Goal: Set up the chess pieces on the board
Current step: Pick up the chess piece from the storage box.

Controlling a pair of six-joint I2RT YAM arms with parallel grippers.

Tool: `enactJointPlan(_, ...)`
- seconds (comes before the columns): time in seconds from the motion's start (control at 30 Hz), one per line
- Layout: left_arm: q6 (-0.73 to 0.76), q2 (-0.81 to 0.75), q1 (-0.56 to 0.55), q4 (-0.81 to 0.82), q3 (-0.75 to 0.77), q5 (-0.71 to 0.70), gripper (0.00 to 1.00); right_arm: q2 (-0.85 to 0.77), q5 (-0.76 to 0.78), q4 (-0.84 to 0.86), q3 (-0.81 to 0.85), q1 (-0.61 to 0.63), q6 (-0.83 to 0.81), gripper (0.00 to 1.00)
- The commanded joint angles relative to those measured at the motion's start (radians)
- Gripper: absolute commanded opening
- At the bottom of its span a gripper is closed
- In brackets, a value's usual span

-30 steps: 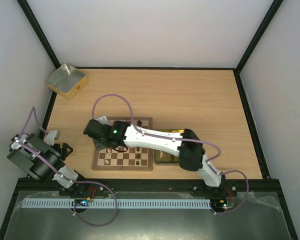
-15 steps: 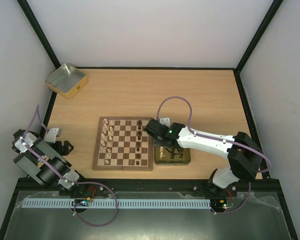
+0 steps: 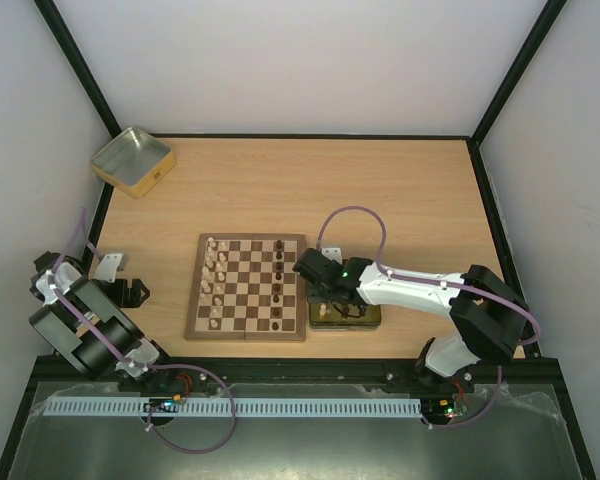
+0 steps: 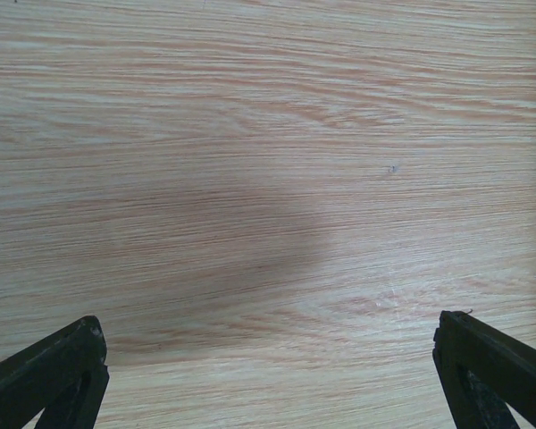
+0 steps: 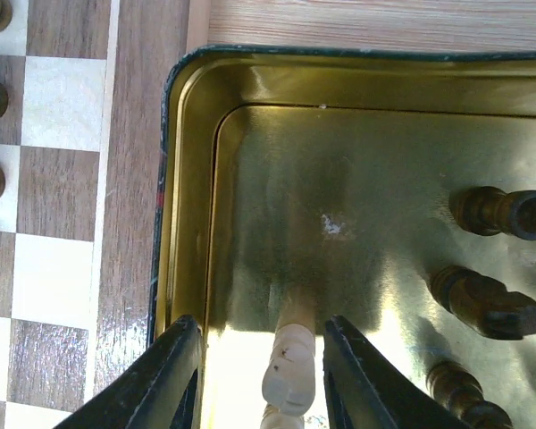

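The board [image 3: 246,312] lies mid-table, with two columns of pale chess pieces [image 3: 212,282] along its left side and a column of dark ones [image 3: 279,272] along its right. In the right wrist view the board's edge [image 5: 143,179] borders a gold tin [image 5: 375,179]. My right gripper [image 5: 261,326] hangs low inside the tin, open. A pale piece [image 5: 290,371] lies between its fingers, with a gap on each side. Dark pieces [image 5: 482,304] lie to the right in the tin. My left gripper [image 4: 268,322] is open over bare table, far left of the board.
The gold tin [image 3: 372,318] sits against the board's right rim, partly under my right gripper [image 3: 323,297]. A square tin [image 3: 132,160] stands at the back left corner. My left gripper [image 3: 125,280] rests near the table's left edge.
My right arm has swung from over the board's left side to the gold tin and come down around the pale piece. The left arm has shifted slightly.
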Motion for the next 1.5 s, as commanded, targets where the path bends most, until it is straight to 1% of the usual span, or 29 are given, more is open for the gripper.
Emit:
enactJointPlan(0.0,-0.012,-0.016,-0.013,0.000,-0.008,-0.010,0.99,0.003,-0.002,0.041,-0.028,-0.004,0.010,0.35)
enactJointPlan(0.33,-0.038,-0.018,-0.046,-0.004,0.005,-0.013,0.99,0.009,-0.024,0.063,-0.074,-0.004,0.014,0.33)
enactJointPlan(0.63,-0.048,-0.021,-0.049,0.010,-0.018,-0.007,0.99,-0.016,-0.012,0.060,-0.080,-0.004,0.013,0.19)
enactJointPlan(0.9,-0.043,-0.030,-0.050,0.021,-0.045,-0.014,0.99,-0.028,0.018,0.016,-0.041,-0.004,0.010,0.13)
enactJointPlan(1.3,-0.031,-0.041,-0.050,0.026,-0.061,-0.022,0.99,-0.075,0.059,-0.125,0.067,-0.002,-0.015,0.11)
enactJointPlan(1.47,-0.031,-0.039,-0.050,0.026,-0.069,-0.013,0.99,-0.089,0.091,-0.185,0.131,0.030,-0.009,0.11)
